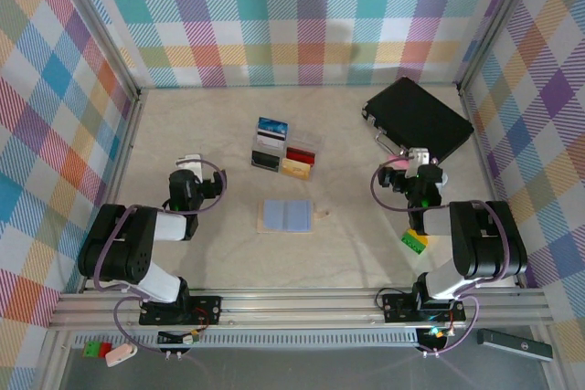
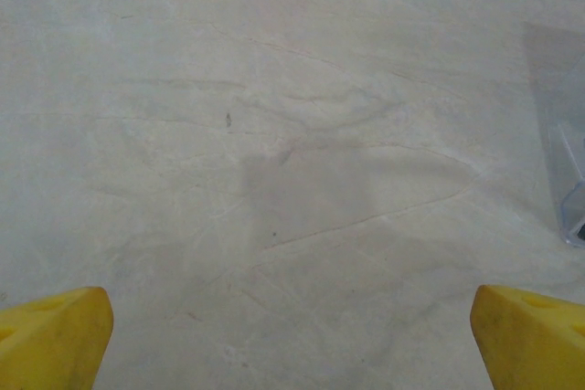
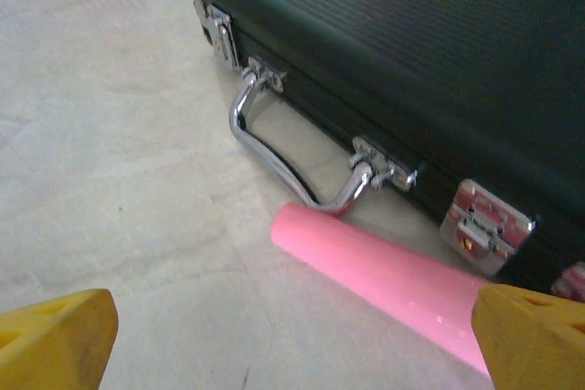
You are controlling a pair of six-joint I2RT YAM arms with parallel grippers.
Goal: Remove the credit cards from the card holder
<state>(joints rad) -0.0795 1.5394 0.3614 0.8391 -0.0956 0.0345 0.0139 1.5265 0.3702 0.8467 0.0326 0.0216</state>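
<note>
Left gripper [image 2: 292,344]: jaws spread wide with nothing between them. The yellow fingertips [image 2: 55,335] hover over the bare table [image 2: 274,134], left of centre in the overhead view.
Right gripper [image 3: 292,344]: also spread and empty, at the right of the overhead view, facing the black case [image 3: 411,43].
Beside right gripper: a smooth pink cylinder [image 3: 366,267] lies against the case's chrome handle [image 3: 274,166]. The case is ribbed and hard, with metal clasps.
Card holder [image 1: 287,216]: at the centre of the overhead view, between the arms and within reach of either. It is a clear plastic tray with compartments.
Credit cards: can be made out from above, standing in the holder's compartments.
Clear tray [image 1: 283,154]: this is the holder itself, just above a pale blue two-panelled object, with thin coloured cards standing in its compartments.
Assessment: neither arm is engaged with the holder. Drawing a thin card from a rigid compartment likely needs one arm to pin the holder while the other pulls.
</note>
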